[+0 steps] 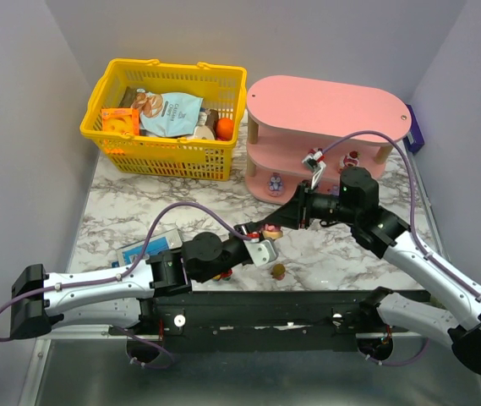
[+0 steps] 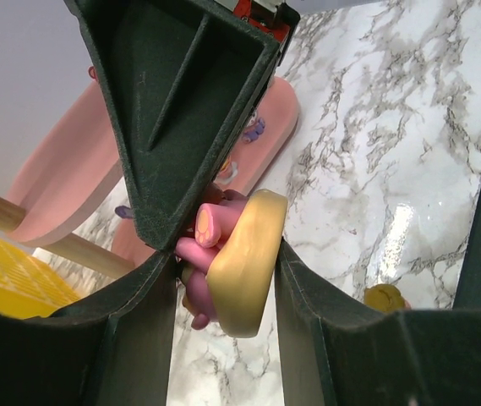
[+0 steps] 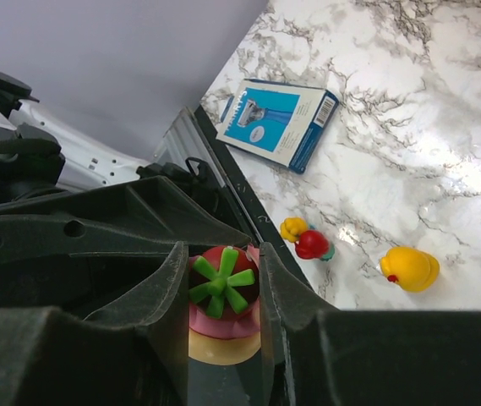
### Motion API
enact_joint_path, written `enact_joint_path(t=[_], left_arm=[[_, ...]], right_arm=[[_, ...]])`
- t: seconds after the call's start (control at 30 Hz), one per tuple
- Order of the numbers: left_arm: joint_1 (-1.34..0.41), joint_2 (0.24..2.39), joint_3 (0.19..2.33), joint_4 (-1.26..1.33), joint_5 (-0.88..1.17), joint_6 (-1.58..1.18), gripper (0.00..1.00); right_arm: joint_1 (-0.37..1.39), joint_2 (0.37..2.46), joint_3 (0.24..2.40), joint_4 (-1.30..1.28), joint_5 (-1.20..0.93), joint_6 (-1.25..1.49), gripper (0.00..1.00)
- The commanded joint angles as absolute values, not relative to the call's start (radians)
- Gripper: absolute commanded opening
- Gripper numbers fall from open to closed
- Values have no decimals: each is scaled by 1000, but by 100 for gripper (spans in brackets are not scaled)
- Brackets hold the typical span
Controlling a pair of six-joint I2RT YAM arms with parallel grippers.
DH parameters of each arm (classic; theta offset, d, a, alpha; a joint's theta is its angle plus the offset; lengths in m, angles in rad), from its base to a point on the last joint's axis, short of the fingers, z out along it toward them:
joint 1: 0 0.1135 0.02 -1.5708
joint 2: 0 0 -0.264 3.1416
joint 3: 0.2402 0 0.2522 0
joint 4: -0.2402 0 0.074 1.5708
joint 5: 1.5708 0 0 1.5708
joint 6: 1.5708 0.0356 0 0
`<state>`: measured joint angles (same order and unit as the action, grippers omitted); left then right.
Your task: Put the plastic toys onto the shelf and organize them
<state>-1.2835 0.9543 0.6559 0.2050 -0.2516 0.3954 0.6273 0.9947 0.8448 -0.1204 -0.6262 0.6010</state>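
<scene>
A yellow basket sits back left, with a blue box nearer the front. Mid-table, the left gripper clamps a pink toy by its yellow base. The right gripper pinches the same toy's red top. A yellow duck lies loose on the table. The shelf stands back right.

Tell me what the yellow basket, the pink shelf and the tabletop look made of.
Yellow basket: plastic, moulded lattice walls, slightly glossy.
Pink shelf: matte painted board, probably wood; pale posts look wooden.
Tabletop: marble-look grey veining with glare, glossy; real stone or printed laminate cannot be told.
</scene>
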Motion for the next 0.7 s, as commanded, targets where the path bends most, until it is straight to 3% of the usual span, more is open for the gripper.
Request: enact_joint_path(t=[0.0, 0.37, 0.4, 0.47, 0.67], left_arm=[[-1285, 930, 657, 308, -328, 367, 51], [-1285, 874, 630, 318, -370, 308, 86], [-1285, 867, 629, 304, -373, 304, 94], [-1285, 839, 627, 284, -380, 278, 99], [-1285, 714, 621, 161, -483, 105, 99]], right_arm=[[637, 953, 828, -112, -632, 568, 1], [637, 891, 865, -90, -497, 542, 1], [638, 891, 868, -92, -482, 535, 1], [637, 891, 876, -92, -410, 514, 1], [637, 910, 879, -65, -131, 417, 1]])
